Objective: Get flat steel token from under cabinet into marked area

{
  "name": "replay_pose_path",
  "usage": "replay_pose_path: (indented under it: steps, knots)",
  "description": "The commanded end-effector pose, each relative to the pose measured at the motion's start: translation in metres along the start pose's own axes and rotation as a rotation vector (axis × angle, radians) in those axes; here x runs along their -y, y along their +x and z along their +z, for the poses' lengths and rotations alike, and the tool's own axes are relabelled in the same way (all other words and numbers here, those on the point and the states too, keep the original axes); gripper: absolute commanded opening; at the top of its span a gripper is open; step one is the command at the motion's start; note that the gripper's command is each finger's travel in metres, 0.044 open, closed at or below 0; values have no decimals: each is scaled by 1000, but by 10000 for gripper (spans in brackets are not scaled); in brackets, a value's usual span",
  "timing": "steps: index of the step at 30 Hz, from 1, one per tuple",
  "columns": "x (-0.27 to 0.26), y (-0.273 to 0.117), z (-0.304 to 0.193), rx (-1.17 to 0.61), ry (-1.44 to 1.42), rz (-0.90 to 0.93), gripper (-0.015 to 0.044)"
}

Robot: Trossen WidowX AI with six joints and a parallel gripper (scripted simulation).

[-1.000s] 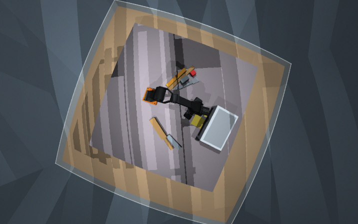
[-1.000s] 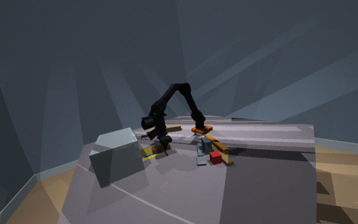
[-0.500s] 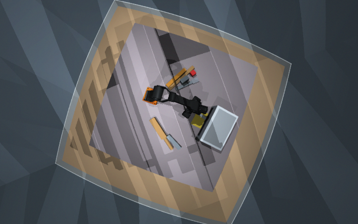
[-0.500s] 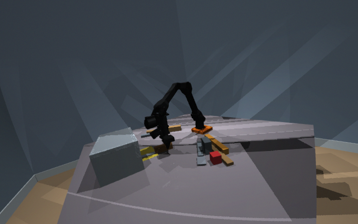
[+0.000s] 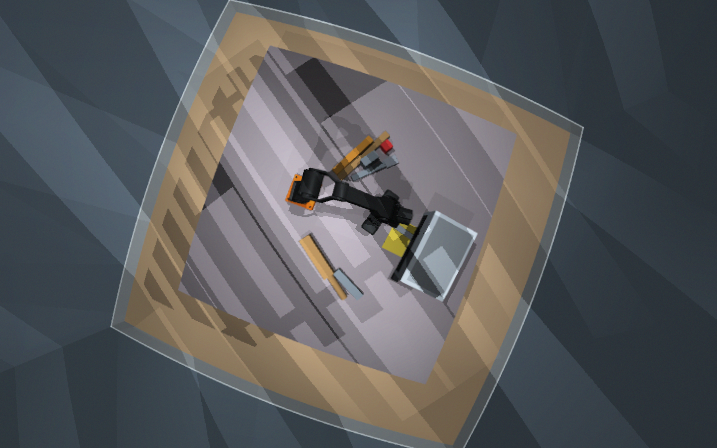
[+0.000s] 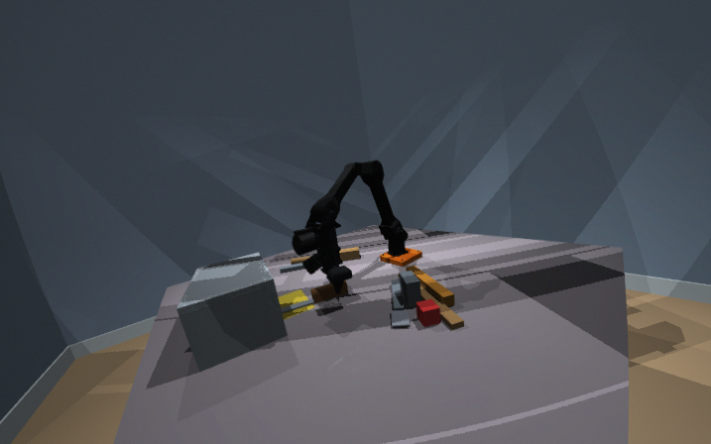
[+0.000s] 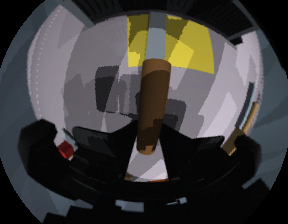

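My gripper [image 7: 148,123] is shut on the brown handle [image 7: 155,100] [image 6: 321,292] of a tool, low over the table. The tool's flat grey blade [image 7: 156,42] [image 6: 297,305] reaches across the yellow marked area [image 5: 396,244] [image 6: 294,298] [image 7: 197,57] towards the cabinet [image 5: 444,250] [image 6: 230,325]. The blade's far end is hidden at the cabinet's dark slotted front, so I cannot tell how far it goes under. The steel token cannot be made out in any view.
A light wooden bar [image 5: 317,257] lies with a grey strip [image 5: 348,283] on the other side of the arm. Beside the arm base is a cluster with an orange bar [image 5: 354,155] [image 6: 432,286], a grey block [image 6: 410,289] and a red cube [image 5: 386,145] [image 6: 427,312].
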State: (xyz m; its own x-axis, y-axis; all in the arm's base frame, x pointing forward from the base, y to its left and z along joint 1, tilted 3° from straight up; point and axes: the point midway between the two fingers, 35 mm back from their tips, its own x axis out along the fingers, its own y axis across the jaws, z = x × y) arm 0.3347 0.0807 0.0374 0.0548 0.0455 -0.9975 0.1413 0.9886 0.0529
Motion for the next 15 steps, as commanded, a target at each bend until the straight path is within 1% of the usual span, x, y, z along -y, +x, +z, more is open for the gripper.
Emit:
replay_pose_path:
  steps: [1,15]
  knots:
    - [0,1,-6,-2,2,-1,0]
    - [0,1,-22,-4,2,-1,0]
